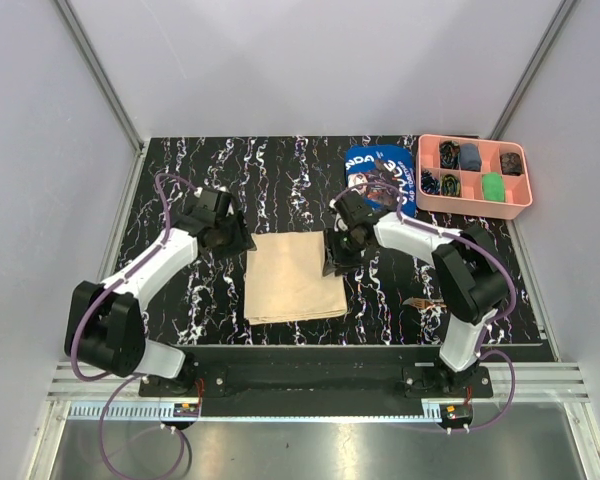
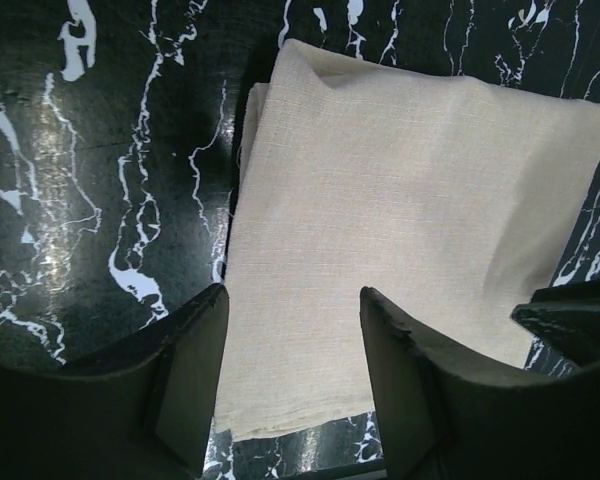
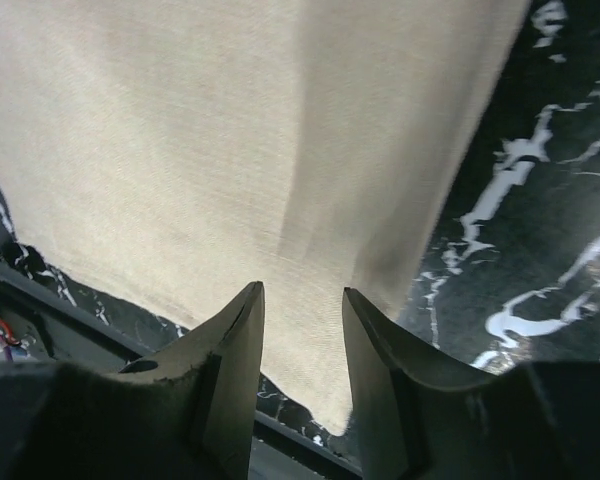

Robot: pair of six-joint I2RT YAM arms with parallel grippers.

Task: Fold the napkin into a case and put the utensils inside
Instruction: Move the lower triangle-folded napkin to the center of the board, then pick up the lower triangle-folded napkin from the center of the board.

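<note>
**Napkin folded to a square, both arms parked at its edges**

Top view: the napkin [image 1: 293, 277] lies flat on the worktop [image 1: 180, 180], folded to a near-square, so there's no real long axis yet. It sits between the two arms. It's to the right of the left end effector [image 1: 225, 235], which hangs just off its far left corner. It's to the left of the right end effector [image 1: 338, 255], which is right at the cloth's edge. I'd call the right arm nearer.

Left wrist: end effector about half open, holding nothing. The napkin is straight ahead and below, with stacked layers showing along one edge.

Right wrist: end effector open but narrow, nothing pinched. The napkin is ahead, with a corner just below the tips.

My guess is the next fold has to narrow the square into a strip, and the right arm looks best placed to grab an edge.
</note>
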